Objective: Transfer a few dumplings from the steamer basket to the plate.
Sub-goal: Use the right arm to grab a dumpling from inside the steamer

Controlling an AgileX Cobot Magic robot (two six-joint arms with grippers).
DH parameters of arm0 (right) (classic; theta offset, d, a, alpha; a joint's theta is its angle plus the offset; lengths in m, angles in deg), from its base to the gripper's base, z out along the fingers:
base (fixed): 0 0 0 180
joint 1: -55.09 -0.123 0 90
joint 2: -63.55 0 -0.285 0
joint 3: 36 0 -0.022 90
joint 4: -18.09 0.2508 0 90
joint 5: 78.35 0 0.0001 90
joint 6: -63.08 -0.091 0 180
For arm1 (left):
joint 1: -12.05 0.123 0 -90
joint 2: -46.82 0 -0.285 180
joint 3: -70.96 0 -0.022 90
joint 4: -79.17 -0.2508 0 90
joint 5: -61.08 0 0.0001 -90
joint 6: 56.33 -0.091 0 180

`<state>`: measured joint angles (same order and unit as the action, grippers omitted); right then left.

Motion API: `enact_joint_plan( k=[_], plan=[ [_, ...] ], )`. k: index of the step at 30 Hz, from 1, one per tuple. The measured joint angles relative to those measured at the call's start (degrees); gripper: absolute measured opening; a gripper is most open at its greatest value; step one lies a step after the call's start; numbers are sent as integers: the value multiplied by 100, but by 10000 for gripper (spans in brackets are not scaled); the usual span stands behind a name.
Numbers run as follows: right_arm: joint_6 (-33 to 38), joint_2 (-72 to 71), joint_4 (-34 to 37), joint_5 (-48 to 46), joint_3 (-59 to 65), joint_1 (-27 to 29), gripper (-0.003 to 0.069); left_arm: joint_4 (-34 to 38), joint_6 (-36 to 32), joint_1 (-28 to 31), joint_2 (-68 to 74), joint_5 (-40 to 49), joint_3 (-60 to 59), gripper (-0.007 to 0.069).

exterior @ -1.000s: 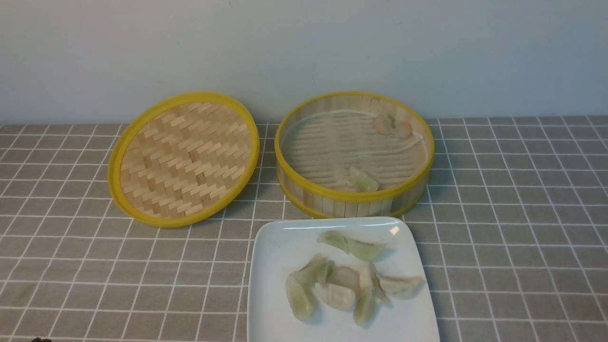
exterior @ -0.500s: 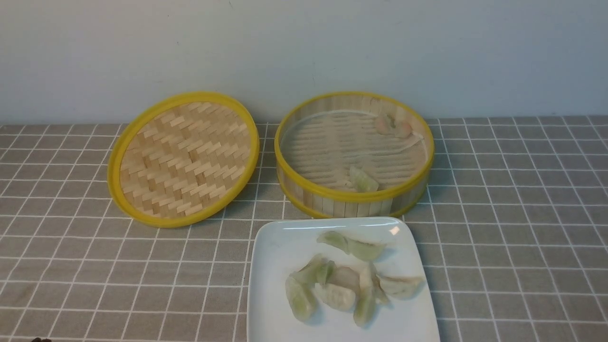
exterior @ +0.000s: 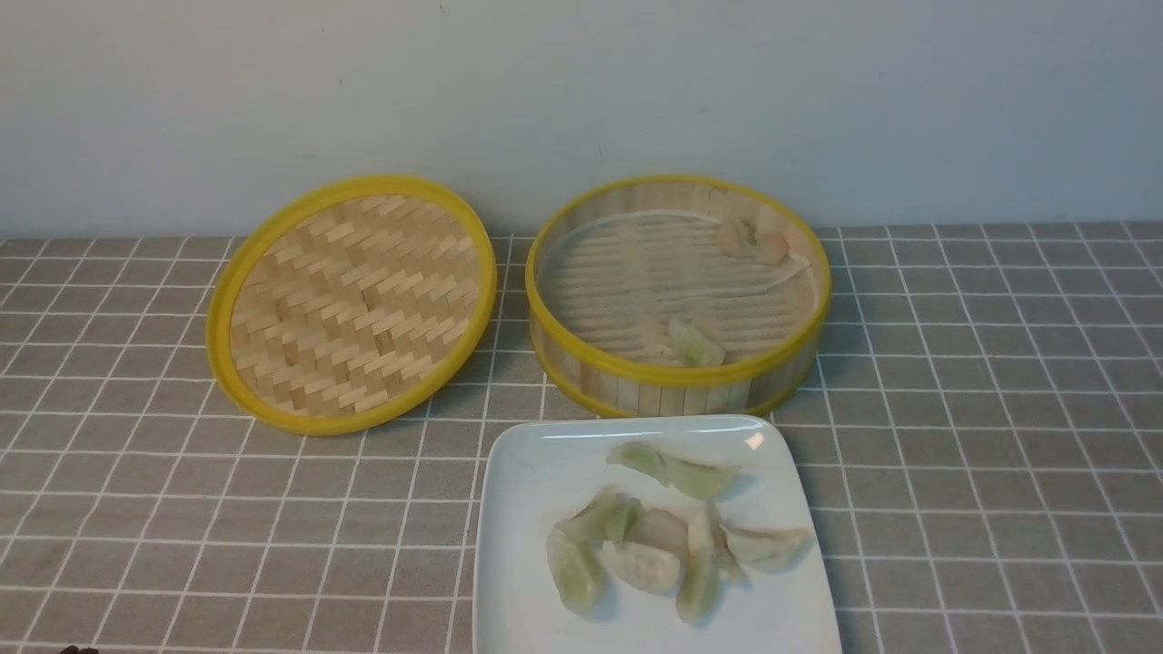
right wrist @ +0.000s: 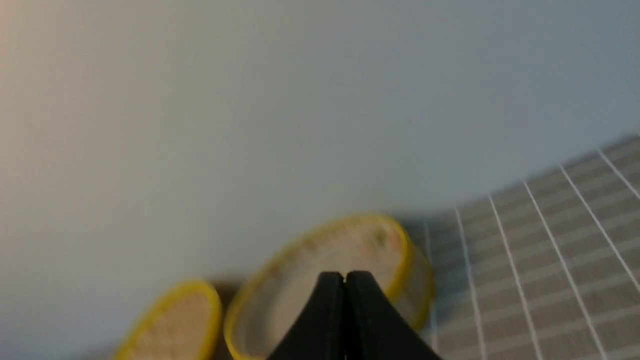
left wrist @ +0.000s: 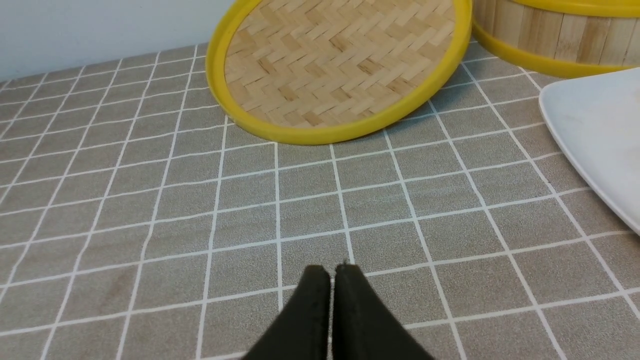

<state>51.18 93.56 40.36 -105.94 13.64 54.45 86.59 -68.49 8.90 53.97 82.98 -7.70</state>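
The plate [exterior: 522,481] stands at the near edge of the bench [exterior: 999,409], about in its middle. It carries a small heap of dumplings [exterior: 654,545], mostly pale green, with one more apart toward its far edge. The steamer basket [exterior: 654,395] stands just behind the plate, toward the far edge. Its woven lid [exterior: 350,304] lies at its left side and has a small gap to it. In the basket I see one green dumpling [exterior: 695,343] close to the near wall and two pinkish dumplings [exterior: 752,241] at the far wall.

The left gripper [left wrist: 332,272] is pressed together and empty, low above the cloth near the left of the plate. The right gripper [right wrist: 345,275] is pressed together too and holds nothing. Its view is blurred and looks toward the basket from a distance. Neither arm shows in the front view.

A good number of dumplings is on the plate, so I judge the task is nearly done, maybe complete. If one more is wanted, the green dumpling is the easiest. The right gripper should spread before it goes down, then descend straight behind the near wall so it does not knock the rim. It is better to close slowly across the thick body, not on the thin pleats, because the dumpling looks soft. The liner [exterior: 627,263] may stick and come up with it, so the lift should be slow. The bare left part of the plate is a good place to release.
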Motion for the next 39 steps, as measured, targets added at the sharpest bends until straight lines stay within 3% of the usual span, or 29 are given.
enact_joint_plan(
  k=[2,3,6,8,10,14,21,30,35,39],
  plan=[
    [374,1076,-240,-1042,-830,-5,-13,0,0,0,0,0,0,-5],
    [412,1076,-257,-1139,-914,-4,-13,0,0,0,0,0,0,-5],
    [1023,3039,-367,-2555,-2451,-11,-12,0,0,0,0,0,0,-5],
    [1138,3677,-367,-2962,-2987,-68,-11,0,0,0,0,0,0,-5],
    [1246,5090,-438,-3676,-4164,-415,-10,0,0,0,0,0,0,-5],
    [1190,6782,-958,-4255,-5884,-1121,-10,0,0,0,0,0,0,-5],
    [754,9594,-1814,-4336,-9108,-1967,-10,0,0,0,0,0,0,-5],
    [188,11289,-2315,-4387,-11049,-2009,-1,0,0,0,0,0,0,-5],
    [181,11908,-2584,-4411,-11560,-1989,68,0,0,0,0,0,0,-5],
    [94,12247,-2892,-4412,-11635,-1925,206,0,0,0,0,0,0,-5]
  ],
)
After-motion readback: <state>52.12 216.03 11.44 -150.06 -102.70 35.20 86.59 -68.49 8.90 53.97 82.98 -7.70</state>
